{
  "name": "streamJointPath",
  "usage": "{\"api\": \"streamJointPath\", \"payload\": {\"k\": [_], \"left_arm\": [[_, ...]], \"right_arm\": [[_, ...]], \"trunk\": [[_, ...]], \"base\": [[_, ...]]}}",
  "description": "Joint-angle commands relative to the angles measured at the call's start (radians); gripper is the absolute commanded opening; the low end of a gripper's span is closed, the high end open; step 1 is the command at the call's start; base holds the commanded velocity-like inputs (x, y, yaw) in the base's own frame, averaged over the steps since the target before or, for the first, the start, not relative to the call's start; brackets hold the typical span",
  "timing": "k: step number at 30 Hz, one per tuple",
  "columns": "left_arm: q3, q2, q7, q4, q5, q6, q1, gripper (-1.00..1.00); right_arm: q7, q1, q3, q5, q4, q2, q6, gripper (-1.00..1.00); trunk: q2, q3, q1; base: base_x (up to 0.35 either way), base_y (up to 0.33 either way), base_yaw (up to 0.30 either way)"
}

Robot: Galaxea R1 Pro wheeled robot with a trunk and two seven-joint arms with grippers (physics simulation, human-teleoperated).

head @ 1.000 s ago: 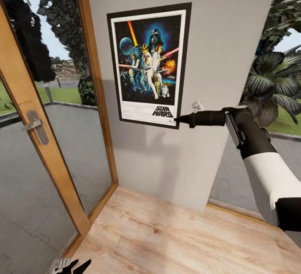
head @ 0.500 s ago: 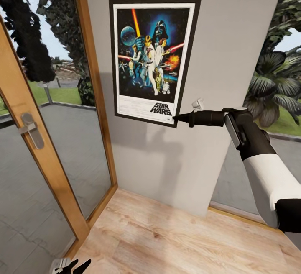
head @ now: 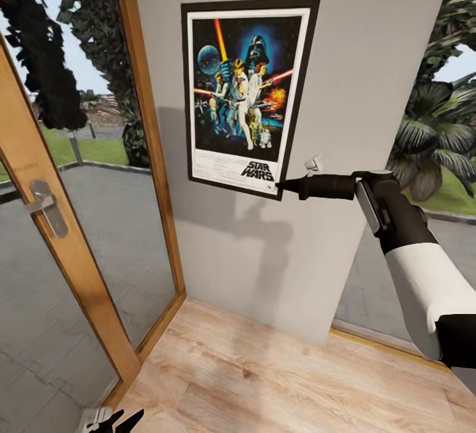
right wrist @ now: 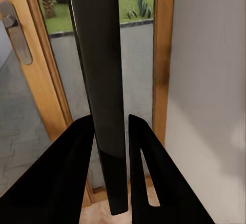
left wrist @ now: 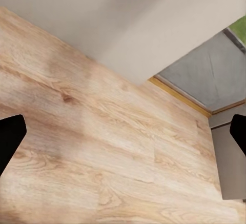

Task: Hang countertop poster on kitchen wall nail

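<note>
Pale grey wall [head: 370, 56] between glass doors, poster raised against it.

My right gripper [head: 281, 187] is pinched on the poster [head: 248, 92] at its lower right corner; I would lift slowly, keep the frame flat to the wall, and release only once it hangs. My left gripper [head: 112, 418] hangs low, fingers apart.

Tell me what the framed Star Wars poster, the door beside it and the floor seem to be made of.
The upright black-framed Star Wars poster: printed paper with a white border, in what looks like a thin, slightly glossy black frame that the right gripper clamps at its lower corner. The door: tan wood frame with grain, clear glass pane, brushed-metal handle. The floor: pale wood-look planks, possibly laminate.
</note>
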Motion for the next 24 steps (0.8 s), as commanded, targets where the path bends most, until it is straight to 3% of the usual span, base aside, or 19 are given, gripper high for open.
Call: {"api": "streamJointPath", "payload": {"k": [1,24], "left_arm": [[-0.008,0.001,-0.001,0.001,0.007,-0.006,-0.001,1.00],[-0.008,0.001,0.000,0.001,0.009,-0.004,0.000,1.00]], "right_arm": [[-0.002,-0.001,0.003,-0.010,0.000,-0.001,0.010,-1.00],[-0.008,-0.001,0.004,-0.007,-0.002,-0.001,0.021,-1.00]], "trunk": [[-0.002,-0.002,0.001],[-0.002,-0.002,0.001]], "base": [[0.000,0.000,0.000],[0.007,0.000,0.000]]}}
